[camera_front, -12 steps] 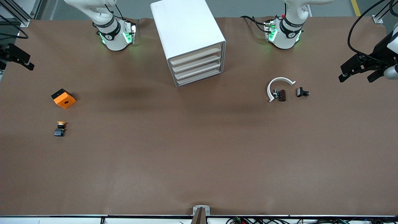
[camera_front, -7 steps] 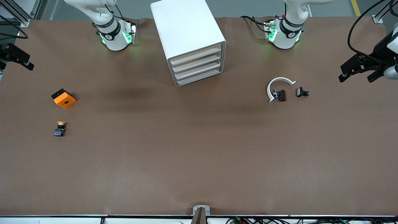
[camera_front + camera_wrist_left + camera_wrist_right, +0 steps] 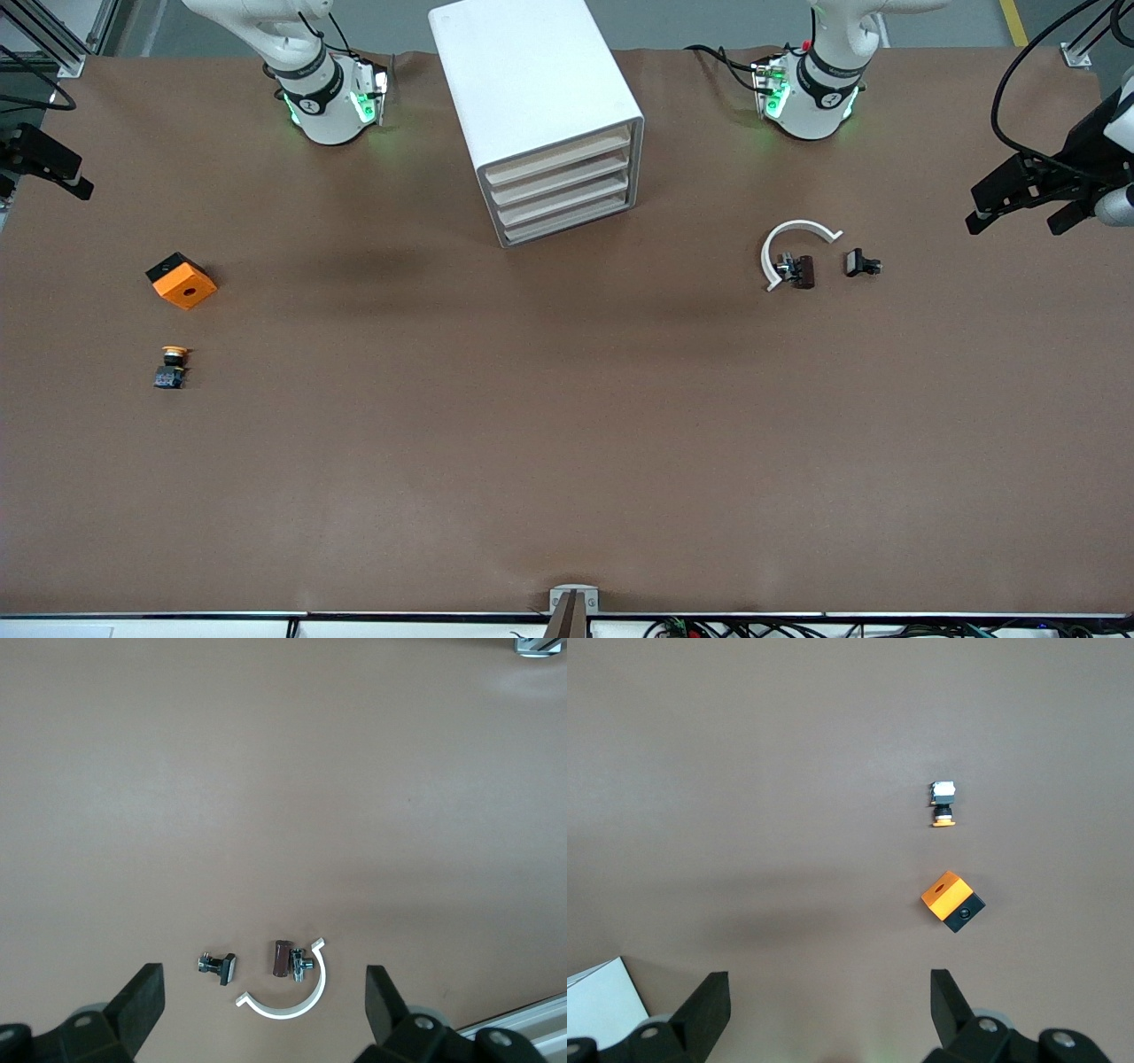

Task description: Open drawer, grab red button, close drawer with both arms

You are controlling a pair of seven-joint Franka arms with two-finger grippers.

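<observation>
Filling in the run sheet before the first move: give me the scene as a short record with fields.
cabinet: white box, four drawers, all shut
red button: not visible
yellow-capped button: on table, right arm's end
orange cube: farther from camera than that button
left hand: open, empty, left arm's end
right hand: open, empty, right arm's end

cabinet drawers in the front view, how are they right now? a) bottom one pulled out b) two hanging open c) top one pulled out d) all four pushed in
d: all four beige drawer fronts sit flush in the white cabinet, none sticking out, and neither the left gripper nor the right gripper is near them.
</observation>
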